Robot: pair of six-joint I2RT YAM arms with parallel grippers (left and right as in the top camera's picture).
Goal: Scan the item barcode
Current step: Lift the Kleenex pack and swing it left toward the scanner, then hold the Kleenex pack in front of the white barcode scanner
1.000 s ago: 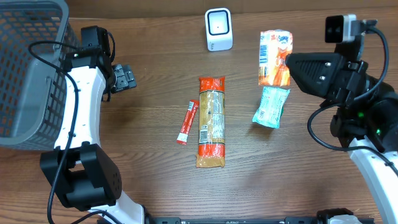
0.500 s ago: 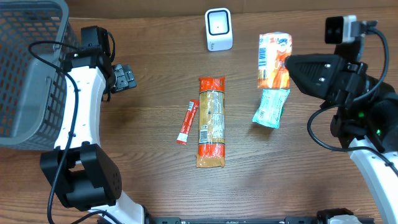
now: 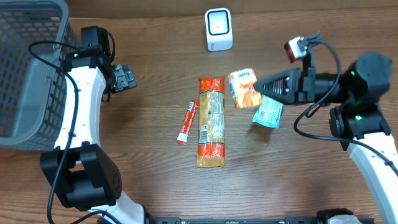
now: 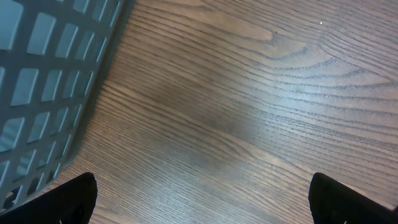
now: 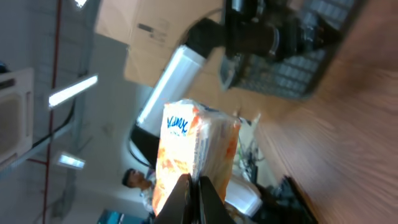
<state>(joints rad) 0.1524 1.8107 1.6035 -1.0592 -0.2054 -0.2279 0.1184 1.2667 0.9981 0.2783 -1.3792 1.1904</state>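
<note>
The right gripper (image 3: 259, 85) is clamped on the tissue pack (image 3: 243, 89), which sits in the air at the jaw tips. The left gripper (image 3: 126, 77) gapes empty. This looks like the presenting step: next, the pack's barcode face must turn toward the scanner (image 3: 218, 29), beyond and left of the holding jaws.

One basket (image 3: 25, 93), one scanner (image 3: 219, 29), one tissue pack (image 3: 244, 88), one teal pouch (image 3: 269, 113), one red sachet (image 3: 187, 122), one long packet (image 3: 211, 121)

The orange-and-white tissue pack (image 3: 244, 88), lettered in blue, is hanging tilted above the tabletop, with the right gripper (image 3: 261, 84) pinching 1 edge. The white scanner (image 3: 219, 29) is standing upright, its dark window facing up, up and to the left of the pack and apart from it.
</note>
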